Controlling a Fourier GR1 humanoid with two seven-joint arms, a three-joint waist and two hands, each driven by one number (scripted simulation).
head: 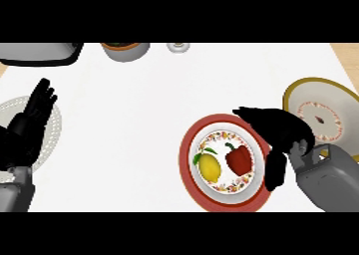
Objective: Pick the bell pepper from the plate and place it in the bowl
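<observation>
1. Red and glossy, the bell pepper [238, 158] lies on the plate [199, 191], just right of a lemon [210, 166]; nothing has been lifted yet.
2. The right hand [279, 130] hovers at the plate's right rim, fingers curled downward but holding nothing (the thumb hangs just beside the pepper).
3. The bowl [322, 99], gold-rimmed with a pale inside, sits to the right of the plate, partly hidden by that hand and forearm.
4. Left to do, as I judge it: grasp the pepper, lift it, carry it right, release it in the bowl.
5. The lemon lies very near the pepper and could be nudged.
6. The left hand [31, 117] rests open at the left edge over a white plate [56, 119].
7. A pot [125, 50], a small jar [179, 47] and a dark-edged appliance [35, 54] stand along the far edge, well apart.
</observation>
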